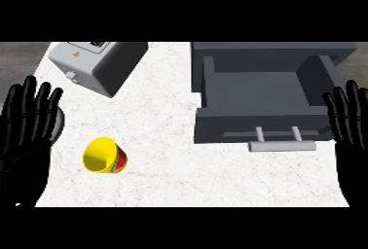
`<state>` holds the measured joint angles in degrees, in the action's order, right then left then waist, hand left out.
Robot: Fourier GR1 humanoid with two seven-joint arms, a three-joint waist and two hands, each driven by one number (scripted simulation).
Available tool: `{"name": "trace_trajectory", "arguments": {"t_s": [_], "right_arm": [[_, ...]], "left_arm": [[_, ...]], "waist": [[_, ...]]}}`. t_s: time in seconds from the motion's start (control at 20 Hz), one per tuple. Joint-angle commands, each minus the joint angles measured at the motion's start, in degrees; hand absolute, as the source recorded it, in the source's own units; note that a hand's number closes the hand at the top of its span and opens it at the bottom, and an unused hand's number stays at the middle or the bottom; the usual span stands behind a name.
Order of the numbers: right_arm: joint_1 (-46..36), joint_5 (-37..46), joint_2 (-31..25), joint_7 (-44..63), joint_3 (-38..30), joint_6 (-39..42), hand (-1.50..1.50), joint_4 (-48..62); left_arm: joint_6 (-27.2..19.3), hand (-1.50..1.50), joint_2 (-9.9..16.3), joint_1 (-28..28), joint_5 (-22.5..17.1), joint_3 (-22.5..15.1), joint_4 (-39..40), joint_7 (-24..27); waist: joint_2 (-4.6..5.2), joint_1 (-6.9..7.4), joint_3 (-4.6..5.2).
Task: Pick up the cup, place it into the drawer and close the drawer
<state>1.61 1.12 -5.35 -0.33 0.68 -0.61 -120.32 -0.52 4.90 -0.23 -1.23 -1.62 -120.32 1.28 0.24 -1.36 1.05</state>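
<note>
The yellow cup [102, 155] lies tipped on its side on the white marble worktop [187, 180] at about eight o'clock, its mouth open toward the left. At two o'clock the grey drawer [262, 92] stands pulled open, its bar handle [282, 145] facing me. The left robot hand [27, 121] rests at nine o'clock, fingers spread upward; the right robot hand [350, 121] likewise at three. A grey appliance [97, 63] sits at eleven.

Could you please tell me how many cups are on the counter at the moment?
1. The yellow cup lies tipped on the white counter, near the left hand and left of the open drawer. Nothing shows inside the drawer.
</note>
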Motion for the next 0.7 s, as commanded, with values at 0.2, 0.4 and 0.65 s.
{"name": "trace_trajectory", "arguments": {"t_s": [0.2, 0.4, 0.65], "right_arm": [[-2.37, -0.69, -0.47, -1.31, 0.26, 1.22, -1.50, -0.10], [-2.62, -2.15, -2.37, 4.29, 2.52, 4.70, -1.50, 2.74], [-5.96, -4.86, -2.93, 4.13, 0.57, 6.44, -1.50, 6.94]], "left_arm": [[24.07, -1.50, 9.68, -2.27, -21.06, -2.85, 1.58, 1.79], [31.79, -1.50, 13.42, 3.16, -34.68, -2.92, 9.06, -4.98], [42.03, -1.50, 22.52, -3.19, -48.39, 6.89, 23.01, -5.70]], "waist": [[-0.02, 0.46, -0.79], [0.36, 1.48, -0.84], [0.07, 1.11, -1.01]]}}
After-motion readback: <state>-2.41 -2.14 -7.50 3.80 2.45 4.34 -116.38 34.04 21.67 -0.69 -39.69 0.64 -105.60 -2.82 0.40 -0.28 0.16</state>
